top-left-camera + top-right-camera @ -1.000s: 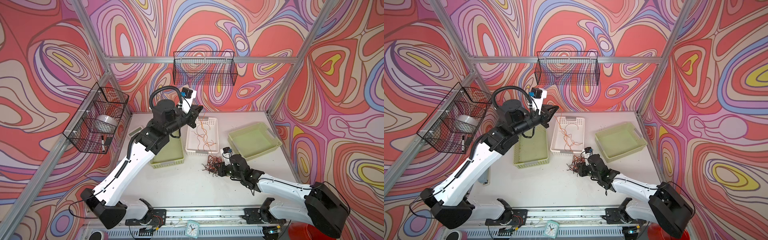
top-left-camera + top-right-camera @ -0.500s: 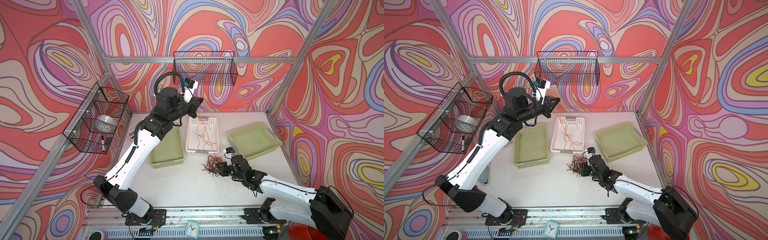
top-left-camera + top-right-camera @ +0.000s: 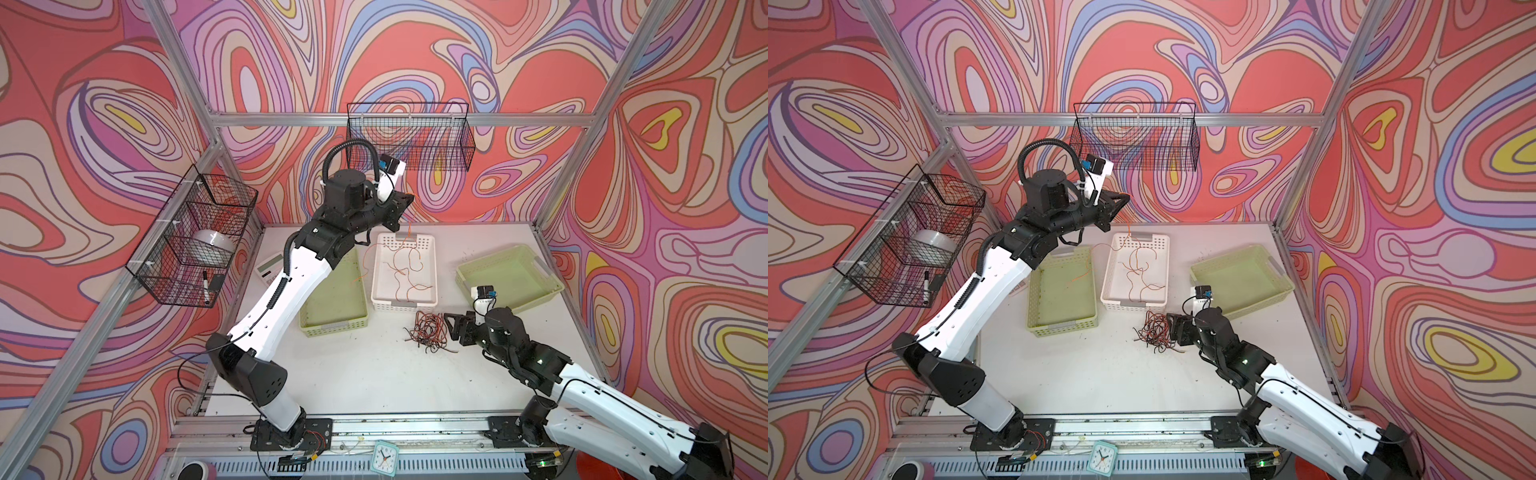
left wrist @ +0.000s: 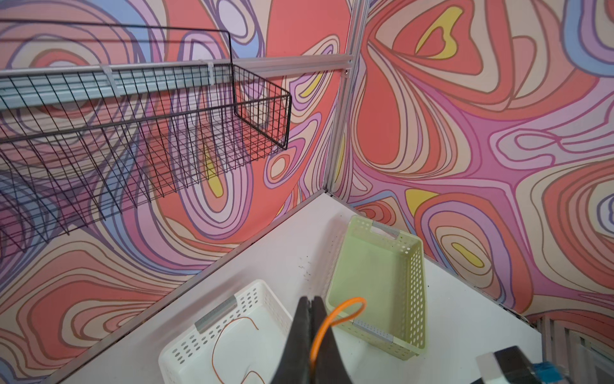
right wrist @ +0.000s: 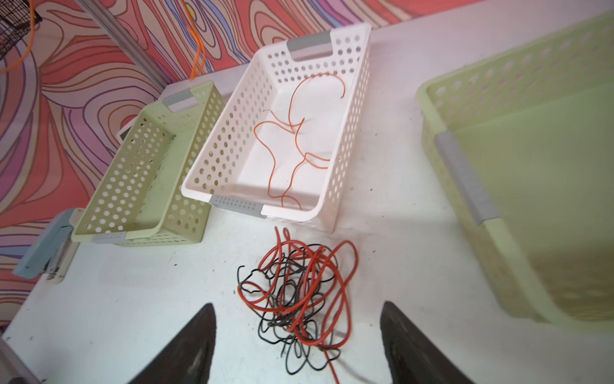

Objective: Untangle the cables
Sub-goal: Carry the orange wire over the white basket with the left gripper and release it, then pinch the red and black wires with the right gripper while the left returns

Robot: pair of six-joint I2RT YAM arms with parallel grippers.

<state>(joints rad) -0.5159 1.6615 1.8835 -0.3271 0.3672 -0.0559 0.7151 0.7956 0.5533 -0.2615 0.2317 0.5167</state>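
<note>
Your right gripper (image 5: pixel 297 303) stood spread, the tangle of cables (image 3: pixel 428 332) just ahead of it, in line with its gap; your left gripper (image 4: pixel 310 300), farther off, pinched one orange cable (image 4: pixel 352 300).

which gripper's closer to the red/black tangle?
Right. The right gripper is open right beside the tangle. The left gripper is high above the white basket, at its far end, shut on an orange cable.
</note>
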